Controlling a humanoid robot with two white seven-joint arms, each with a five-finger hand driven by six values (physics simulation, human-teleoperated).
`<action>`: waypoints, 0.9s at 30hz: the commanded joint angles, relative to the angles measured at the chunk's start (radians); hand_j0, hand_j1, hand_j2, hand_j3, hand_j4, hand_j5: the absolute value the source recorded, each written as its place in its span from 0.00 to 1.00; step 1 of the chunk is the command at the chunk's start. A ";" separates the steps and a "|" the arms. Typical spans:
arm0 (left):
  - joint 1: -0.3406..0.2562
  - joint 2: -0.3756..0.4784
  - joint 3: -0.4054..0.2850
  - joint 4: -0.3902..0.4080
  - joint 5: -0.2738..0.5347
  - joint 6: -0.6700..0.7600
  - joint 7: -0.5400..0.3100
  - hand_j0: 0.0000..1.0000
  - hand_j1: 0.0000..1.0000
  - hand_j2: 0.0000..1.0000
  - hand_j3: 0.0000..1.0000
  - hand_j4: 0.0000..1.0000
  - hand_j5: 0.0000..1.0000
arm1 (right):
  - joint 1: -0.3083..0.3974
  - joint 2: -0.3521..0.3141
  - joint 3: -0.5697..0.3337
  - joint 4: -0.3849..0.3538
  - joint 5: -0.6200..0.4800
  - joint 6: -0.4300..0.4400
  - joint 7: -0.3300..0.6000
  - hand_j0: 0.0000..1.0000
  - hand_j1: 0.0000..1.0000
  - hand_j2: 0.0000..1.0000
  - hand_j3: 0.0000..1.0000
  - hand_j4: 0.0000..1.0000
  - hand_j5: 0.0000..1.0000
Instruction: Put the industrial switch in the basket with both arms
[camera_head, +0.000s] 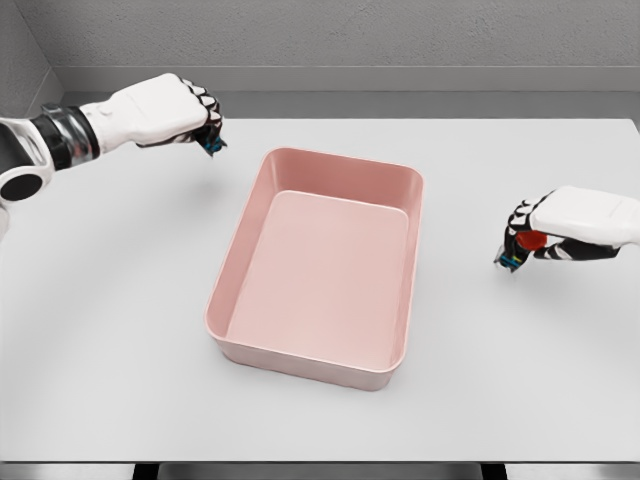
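Pink plastic forms the basket (318, 272), a rectangular tub with rounded corners, a smooth matte finish, a thick rolled rim and a flat floor a shade paler than its sloping walls; it holds nothing. It sits near the middle of a flat, pale grey table (110, 330), slightly skewed so that its long sides lean to the right toward the far end. The left hand (178, 116) reaches in from the upper left on a white arm with a banded metallic cuff and a dark joint; its glossy white shell covers the back of the hand, and its black-jointed fingers are curled tight into a fist near the table's far edge, well apart from the basket's far left corner. A small dark object with a blue-green fleck (211, 145) pokes out beneath those curled fingers, too small to identify with certainty. The right hand (560, 235) comes in from the right edge, the same white casing over dark segmented fingers, and these are wrapped around the industrial switch (524, 246), of which only a rounded red part, dark body and a bit of blue-green at the lower end show. That hand and the switch sit low over the table to the right of the basket, clear of its rim. Soft shadows lie beneath both hands.
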 joint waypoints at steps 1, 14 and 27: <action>0.003 0.016 0.034 -0.075 0.046 0.003 0.002 0.36 0.36 0.36 0.36 0.36 0.36 | -0.005 0.001 0.000 -0.009 -0.005 0.002 0.000 0.44 0.44 0.44 0.44 0.44 0.44; 0.094 0.002 0.017 -0.299 0.081 0.003 -0.001 0.36 0.36 0.36 0.36 0.36 0.36 | -0.092 0.009 0.000 -0.036 -0.005 0.022 0.000 0.45 0.45 0.45 0.45 0.45 0.45; 0.097 -0.072 -0.106 -0.324 0.044 0.003 -0.001 0.46 0.46 0.46 0.46 0.46 0.46 | -0.179 0.058 0.017 -0.036 -0.006 0.022 0.000 0.45 0.45 0.45 0.45 0.45 0.45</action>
